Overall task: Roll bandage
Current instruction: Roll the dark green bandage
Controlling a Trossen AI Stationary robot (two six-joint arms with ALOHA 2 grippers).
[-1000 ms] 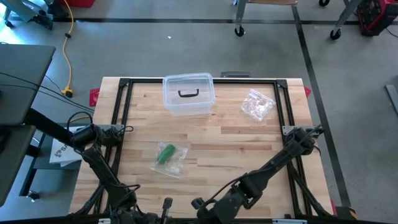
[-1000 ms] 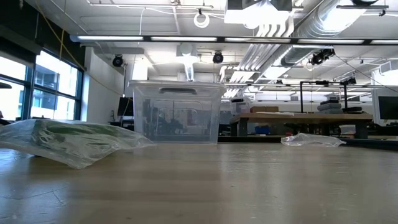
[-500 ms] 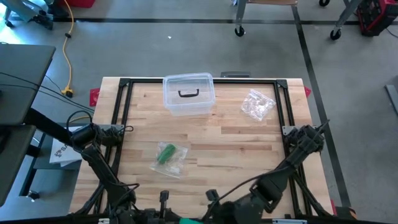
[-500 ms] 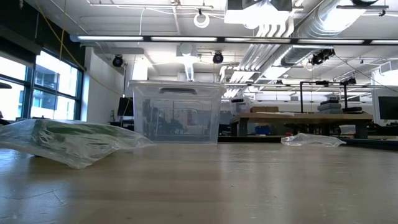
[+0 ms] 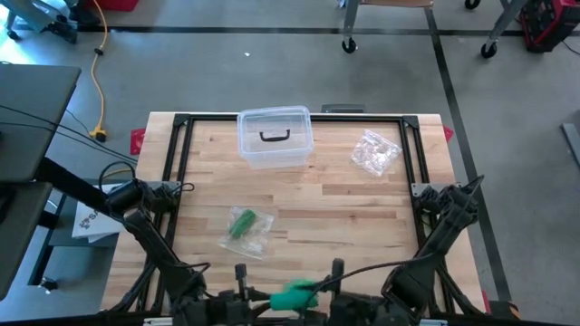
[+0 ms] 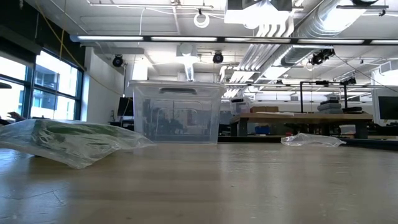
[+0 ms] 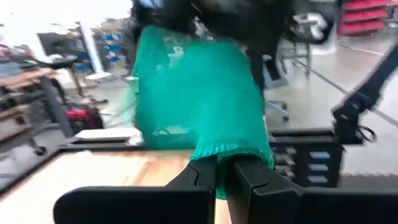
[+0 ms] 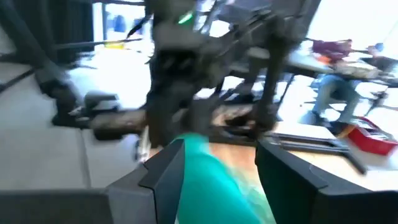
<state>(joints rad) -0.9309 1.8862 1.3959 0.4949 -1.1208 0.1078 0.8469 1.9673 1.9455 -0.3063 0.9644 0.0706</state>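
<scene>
Your left gripper [image 7: 222,177] sits at the table's near edge, left of centre, its fingers pinched together on the lower edge of the green bandage [image 5: 292,296]. From there the mesh stretches rightward toward your right gripper [image 8: 214,168], which is just beside it at the same edge; the band's long axis runs roughly along that edge, between the two arms. The right fingers stand apart with the teal strip lying in the gap between them, so they are around it and I judge them not clamped on it. Both arms are equally close; the left one has the hold. The bandage looks like soft, open-weave green netting, bunched and slightly stretched, not yet a tidy roll. Farther back lie a bagged green item [image 5: 245,229], a clear lidded box [image 5: 274,137] and a crumpled clear bag [image 5: 375,151].
</scene>
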